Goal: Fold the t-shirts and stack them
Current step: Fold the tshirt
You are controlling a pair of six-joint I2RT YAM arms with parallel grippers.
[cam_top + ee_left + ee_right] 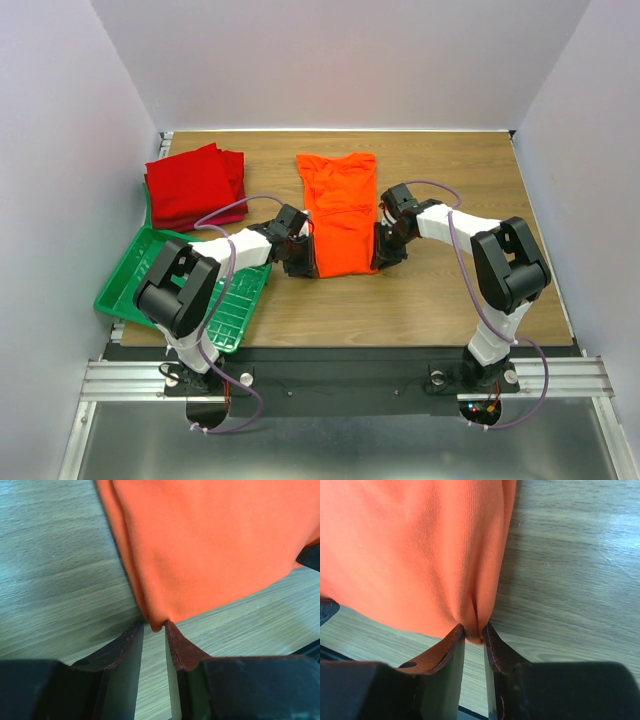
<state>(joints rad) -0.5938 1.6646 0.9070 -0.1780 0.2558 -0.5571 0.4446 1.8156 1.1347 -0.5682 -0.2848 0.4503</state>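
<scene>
Orange t-shirt (340,210) lies flat at tabletop (430,300) centre. Left hand (154,630) closing on its 7 o'clock corner; right hand (474,632) closing on its 5 o'clock corner. Red folded shirts (195,185) at 10 o'clock.

One each: orange shirt (340,215), red stack (195,185), tray (122,287)

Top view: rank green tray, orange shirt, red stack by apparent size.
1. tray: largest, even partly hidden.
2-3. orange shirt and red stack: look about alike, so I won't rank them.
</scene>
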